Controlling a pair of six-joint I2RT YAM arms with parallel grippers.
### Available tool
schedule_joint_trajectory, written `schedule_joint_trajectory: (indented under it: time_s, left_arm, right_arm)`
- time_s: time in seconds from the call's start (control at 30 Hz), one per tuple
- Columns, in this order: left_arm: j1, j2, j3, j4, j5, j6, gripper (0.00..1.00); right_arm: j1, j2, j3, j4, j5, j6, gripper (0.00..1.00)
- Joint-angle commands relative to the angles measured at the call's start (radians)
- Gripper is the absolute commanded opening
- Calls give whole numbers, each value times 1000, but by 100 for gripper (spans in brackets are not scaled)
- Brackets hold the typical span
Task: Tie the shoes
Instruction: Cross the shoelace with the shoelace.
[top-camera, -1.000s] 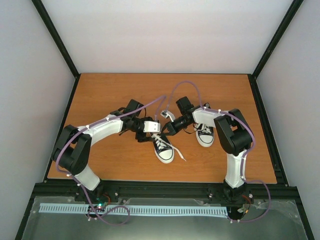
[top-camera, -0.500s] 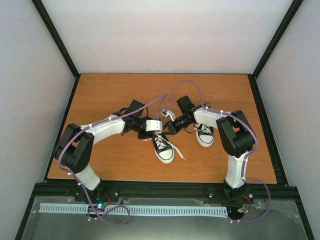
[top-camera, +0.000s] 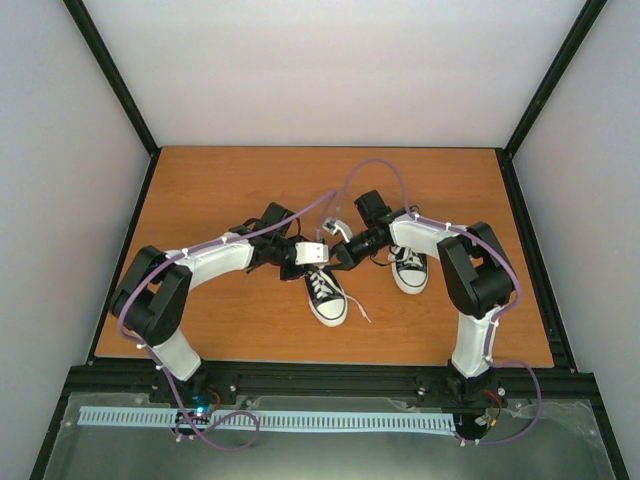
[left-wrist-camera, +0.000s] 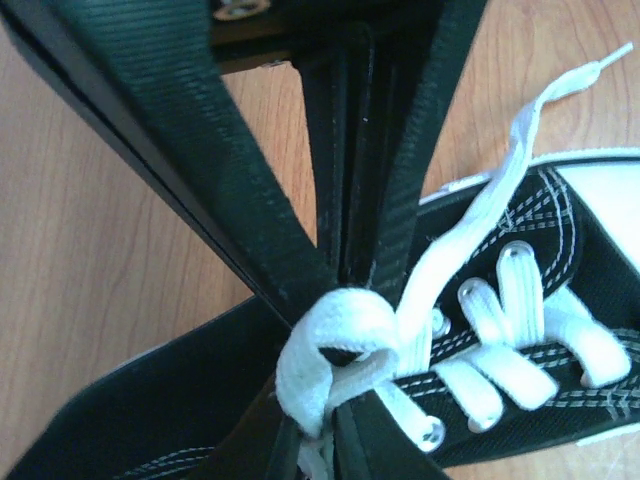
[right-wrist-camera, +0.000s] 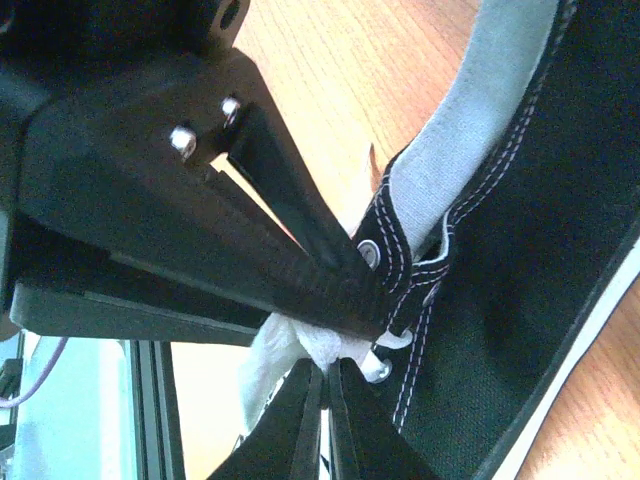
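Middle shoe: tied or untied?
Untied. No bow shows on the shoe, and a lace end trails loose over the table.

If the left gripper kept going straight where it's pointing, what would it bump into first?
The white shoelace bunched at its jaws, then probably the black canvas sneaker just beneath; depth is hard to judge.

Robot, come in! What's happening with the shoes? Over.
Left gripper shut on a loop of white lace. Right gripper shut on lace too. Black canvas sneaker with white toe cap between them, not yet tied. Other sneaker apart, nothing blocking.
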Motion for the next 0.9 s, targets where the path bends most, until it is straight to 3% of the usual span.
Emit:
schedule_joint_trajectory:
  time_s: [0.0,0.17,0.3,0.4,0.5,0.63,0.87]
  left_arm:
    - [-4,10,3,36,-11,-1,7]
    - [-4,13,0,51,-40,-28,1]
    - [-3,1,-15,62,-56,-43,1]
    - [-4,-14,-34,86,-69,-57,1]
    - [-4,-19,-42,109,-84,-82,1]
    - [-4,-20,-43,114,-90,-90,1]
    - [-4,-29,-50,109,-87,-93,1]
  right_arm:
    - [10,-39,17,-39,-18,-39,4]
    - [10,-42,44,-74,-53,-56,8]
    - [-12,-45,87,-159,-76,-110,33]
    - [-81,-74,63,-117,-84,-50,40]
    - [-104,-73,52,-59,-40,1,40]
    - [-90,13,78,27,11,110,26]
    - [-40,109,129,61,4,99,17]
